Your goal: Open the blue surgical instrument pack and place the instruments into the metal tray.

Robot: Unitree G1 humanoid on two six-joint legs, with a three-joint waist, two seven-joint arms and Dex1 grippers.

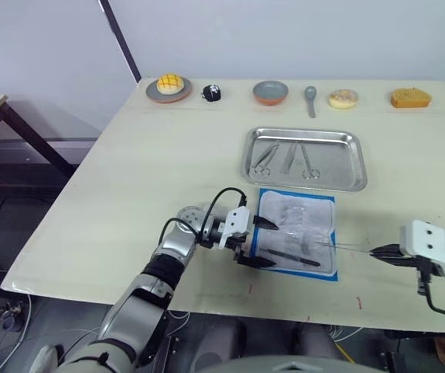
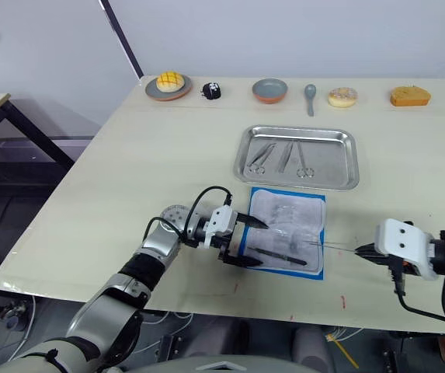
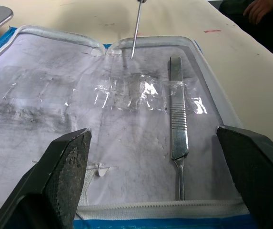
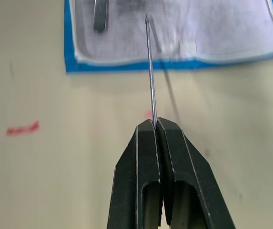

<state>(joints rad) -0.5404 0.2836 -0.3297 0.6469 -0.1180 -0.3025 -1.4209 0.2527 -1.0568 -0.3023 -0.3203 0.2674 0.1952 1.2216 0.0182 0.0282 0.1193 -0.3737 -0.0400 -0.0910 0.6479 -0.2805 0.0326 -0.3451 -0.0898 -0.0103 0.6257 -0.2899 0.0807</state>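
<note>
The blue surgical instrument pack (image 1: 298, 231) lies opened flat, white inner side up with a blue border, just in front of the metal tray (image 1: 338, 159). Three silver instruments (image 1: 290, 158) lie in the tray. A flat silver handle tool (image 3: 176, 129) rests on the pack's near part. My left gripper (image 1: 257, 242) stands open at the pack's left edge, one finger (image 3: 65, 171) on each side of that handle. My right gripper (image 4: 156, 125) is shut on a thin needle-like instrument (image 4: 149, 67), whose tip reaches over the pack's right edge.
Along the table's far edge stand a plate with a yellow bun (image 1: 168, 87), a small black-and-white object (image 1: 211, 93), a grey bowl (image 1: 270, 92), a spoon (image 1: 311, 97), a doughnut (image 1: 343, 99) and an orange cake (image 1: 411, 97). A person's hand (image 3: 265, 7) shows beyond the table.
</note>
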